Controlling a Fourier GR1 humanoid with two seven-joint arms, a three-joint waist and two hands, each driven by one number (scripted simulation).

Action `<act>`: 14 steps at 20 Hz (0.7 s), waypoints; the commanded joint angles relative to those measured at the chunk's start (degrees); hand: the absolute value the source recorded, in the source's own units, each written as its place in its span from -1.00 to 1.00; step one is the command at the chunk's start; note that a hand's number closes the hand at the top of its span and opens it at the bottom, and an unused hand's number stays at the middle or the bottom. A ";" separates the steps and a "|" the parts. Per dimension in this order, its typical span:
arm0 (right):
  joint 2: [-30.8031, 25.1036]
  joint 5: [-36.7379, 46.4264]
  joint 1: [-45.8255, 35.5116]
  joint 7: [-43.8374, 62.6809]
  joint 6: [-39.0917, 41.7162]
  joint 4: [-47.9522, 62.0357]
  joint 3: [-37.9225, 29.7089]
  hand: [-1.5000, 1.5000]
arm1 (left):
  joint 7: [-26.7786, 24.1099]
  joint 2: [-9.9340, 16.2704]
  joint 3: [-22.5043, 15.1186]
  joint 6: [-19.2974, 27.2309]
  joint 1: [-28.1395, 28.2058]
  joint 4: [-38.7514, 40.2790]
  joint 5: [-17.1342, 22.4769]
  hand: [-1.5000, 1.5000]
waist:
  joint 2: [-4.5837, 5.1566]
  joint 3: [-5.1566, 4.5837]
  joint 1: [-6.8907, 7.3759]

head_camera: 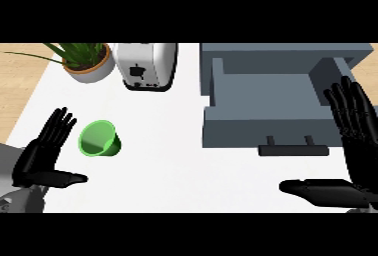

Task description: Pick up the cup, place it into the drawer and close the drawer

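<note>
Small green plastic cup point(100, 139) lies tipped on the white counter point(177, 165) at left of centre, long axis running upper left to lower right, open mouth toward the upper left, base toward the lower right. Grey pulled-out drawer point(266, 107) with a dark bar handle point(293, 149) sits open at upper right, well apart from the cup. Black left hand point(46, 155) at lower left, just beside the cup without touching, fingers straight and spread; black right hand point(353, 150) at the right edge, fingers straight, thumb out, holding nothing.

Green cup point(100, 139), grey drawer point(266, 107), white counter point(184, 170), black hands, white-and-black toaster point(146, 66).
</note>
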 commanded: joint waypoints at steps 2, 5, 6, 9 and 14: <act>-1.32 -2.30 -4.60 2.73 0.72 1.90 -2.89 -1.00 | -10.94 2.37 1.02 0.21 -6.19 16.62 -4.83 -1.00 | 0.03 -0.01 -0.02; 0.60 1.34 0.62 0.33 0.52 -1.39 0.71 -1.00 | -15.96 2.92 1.18 -1.38 -8.64 25.03 -5.71 -1.00 | 0.00 0.00 -0.16; -0.64 -1.86 -1.84 1.46 1.58 0.46 -1.71 -1.00 | -19.97 1.53 0.38 -0.35 -9.49 28.73 -7.52 -1.00 | 0.11 -0.04 -0.38; 1.41 1.48 -1.06 1.68 -0.63 -1.12 0.59 -1.00 | -23.00 4.45 1.69 -0.36 -13.83 36.64 -8.08 -1.00 | 0.10 -0.05 -0.38; 0.31 0.17 -5.10 0.29 1.01 4.08 -0.58 -1.00 | -27.84 3.99 1.96 -0.43 -15.67 42.76 -8.64 -1.00 | 0.39 -0.13 -0.65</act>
